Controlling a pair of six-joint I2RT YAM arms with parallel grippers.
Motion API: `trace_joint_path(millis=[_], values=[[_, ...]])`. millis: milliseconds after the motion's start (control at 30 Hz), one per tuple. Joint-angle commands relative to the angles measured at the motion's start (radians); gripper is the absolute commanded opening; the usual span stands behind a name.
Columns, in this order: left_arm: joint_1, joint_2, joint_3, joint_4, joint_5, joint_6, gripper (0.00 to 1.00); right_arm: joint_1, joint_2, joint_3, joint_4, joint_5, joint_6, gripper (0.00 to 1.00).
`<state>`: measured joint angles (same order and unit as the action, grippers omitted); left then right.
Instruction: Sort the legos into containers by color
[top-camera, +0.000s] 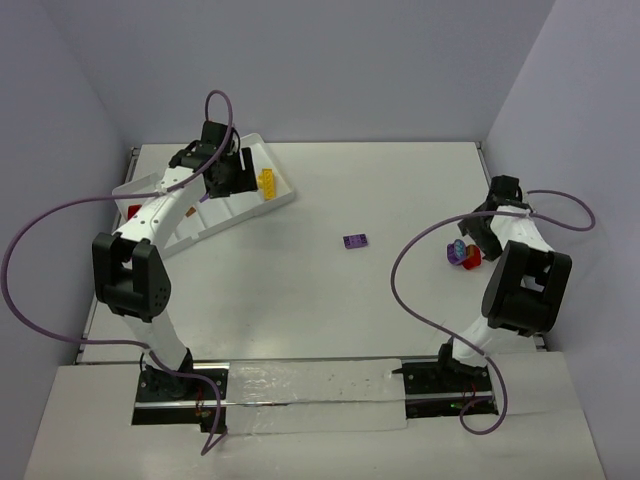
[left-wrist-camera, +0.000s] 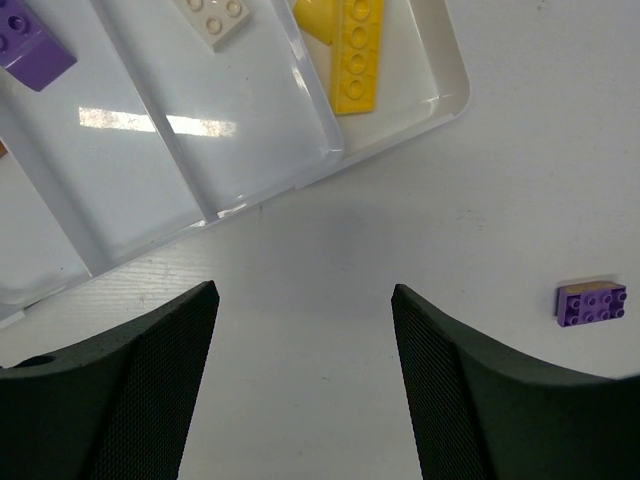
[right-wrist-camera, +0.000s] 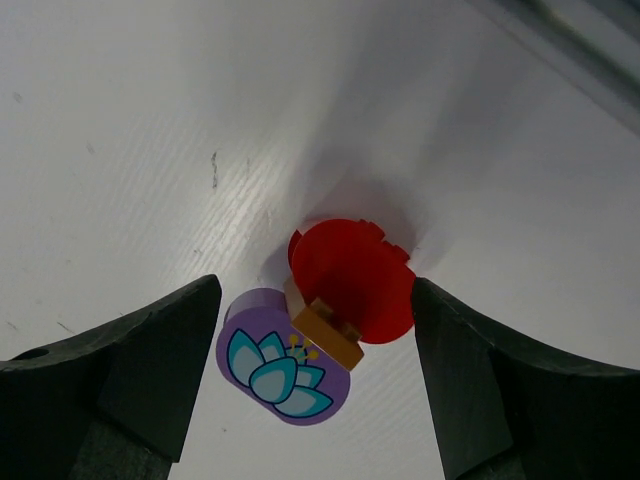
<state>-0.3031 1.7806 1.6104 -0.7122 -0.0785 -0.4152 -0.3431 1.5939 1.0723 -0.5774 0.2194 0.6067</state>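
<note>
Bearing a teal flower print, purple lego (right-wrist-camera: 283, 368) lies beside red lego (right-wrist-camera: 355, 275).

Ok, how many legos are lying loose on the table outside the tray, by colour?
Purple: 2, the purple brick mid-table and the purple flower-printed round piece
Red: 1, the red round piece
Orange: 1, the orange brick wedged between those two round pieces
Total: 4
</note>
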Motion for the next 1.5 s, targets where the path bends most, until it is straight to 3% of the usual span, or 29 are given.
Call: trace_joint_path(millis=[0, 333, 600, 900, 1100, 1200, 1333, 1467], values=[[0.002, 0.003, 0.011, -0.007, -0.018, 0.013, 0.78, 0.003, 0.032, -0.045, 0.092, -0.091, 0.021, 0.83], [0.002, -0.007, 0.008, -0.015, -0.016, 0.01, 0.78, 0.118, 0.018, -0.087, 0.112, -0.213, -0.002, 0.83], [0.001, -0.016, 0.0, -0.01, -0.002, -0.006, 0.78, 0.395, 0.09, -0.011, 0.096, -0.305, 0.011, 0.83], [-0.001, -0.021, -0.007, -0.021, 0.036, -0.033, 0.8, 0.609, 0.172, 0.14, 0.037, -0.408, -0.014, 0.8], [-0.051, -0.03, -0.011, -0.01, 0.074, -0.117, 0.86, 0.613, 0.115, 0.155, 0.017, -0.379, -0.002, 0.82], [-0.129, -0.046, -0.081, 0.095, 0.218, -0.183, 0.93, 0.598, 0.058, 0.138, 0.005, -0.354, -0.013, 0.83], [-0.217, -0.034, -0.213, 0.32, 0.422, -0.292, 0.94, 0.571, -0.015, 0.105, 0.01, -0.364, -0.013, 0.83], [-0.237, 0.014, -0.33, 0.561, 0.583, -0.425, 0.93, 0.57, -0.085, 0.055, 0.026, -0.39, 0.0, 0.83]])
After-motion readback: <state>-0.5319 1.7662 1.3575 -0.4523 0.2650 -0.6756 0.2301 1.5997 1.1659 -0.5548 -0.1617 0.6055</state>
